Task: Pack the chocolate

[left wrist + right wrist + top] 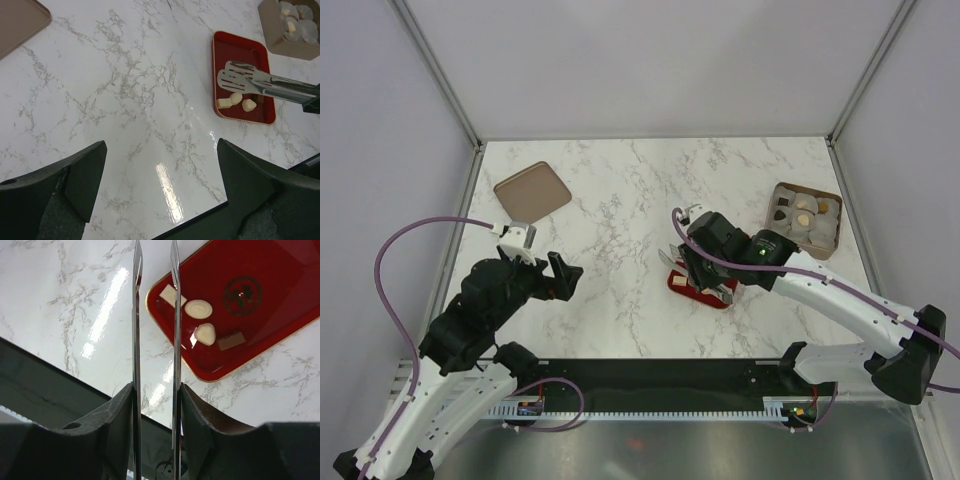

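Note:
Several chocolates lie on the red tray [260, 310]: a cream rectangle [171, 294], a cream round one [198, 309], a cream heart [205, 333] and a tan rectangle [231, 341]. My right gripper [155, 391] is shut on metal tongs [174, 315], whose blades stand apart with nothing between them. Their tips hover at the tray's corner beside the cream rectangle. In the left wrist view the tongs [250, 80] reach over the tray [235, 47] above three cream pieces [230, 100]. My left gripper [160, 150] is open and empty over bare marble, well left of the tray.
A brown box [804, 218] with chocolates in paper cups stands at the back right, beyond the tray [692, 288]. Its brown lid [532, 192] lies at the back left. The table's near edge runs just below both grippers.

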`<state>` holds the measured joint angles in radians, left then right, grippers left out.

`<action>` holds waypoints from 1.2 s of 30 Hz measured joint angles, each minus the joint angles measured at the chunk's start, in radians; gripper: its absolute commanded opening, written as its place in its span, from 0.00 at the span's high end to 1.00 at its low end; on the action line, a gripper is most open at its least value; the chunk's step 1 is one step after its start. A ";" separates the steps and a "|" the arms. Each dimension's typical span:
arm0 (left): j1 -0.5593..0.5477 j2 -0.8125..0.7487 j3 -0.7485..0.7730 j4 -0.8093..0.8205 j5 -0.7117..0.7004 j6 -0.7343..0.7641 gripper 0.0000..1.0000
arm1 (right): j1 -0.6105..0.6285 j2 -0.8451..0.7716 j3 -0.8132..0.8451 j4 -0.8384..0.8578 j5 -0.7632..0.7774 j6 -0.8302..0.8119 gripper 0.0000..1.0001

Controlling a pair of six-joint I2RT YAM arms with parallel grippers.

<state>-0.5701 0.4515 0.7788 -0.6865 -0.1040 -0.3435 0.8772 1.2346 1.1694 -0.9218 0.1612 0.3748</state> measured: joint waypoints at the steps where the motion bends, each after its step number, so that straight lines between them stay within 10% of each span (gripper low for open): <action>1: 0.000 0.000 0.000 0.000 0.000 0.000 0.00 | 0.015 -0.002 -0.002 -0.002 -0.006 0.000 0.53; 36: -0.008 -0.019 0.000 0.000 -0.001 0.000 0.00 | 0.066 -0.060 -0.096 -0.114 0.043 -0.035 0.51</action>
<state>-0.5785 0.4328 0.7788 -0.6868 -0.1051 -0.3439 0.9436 1.1744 1.0737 -1.0355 0.2039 0.3393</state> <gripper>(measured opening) 0.993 0.499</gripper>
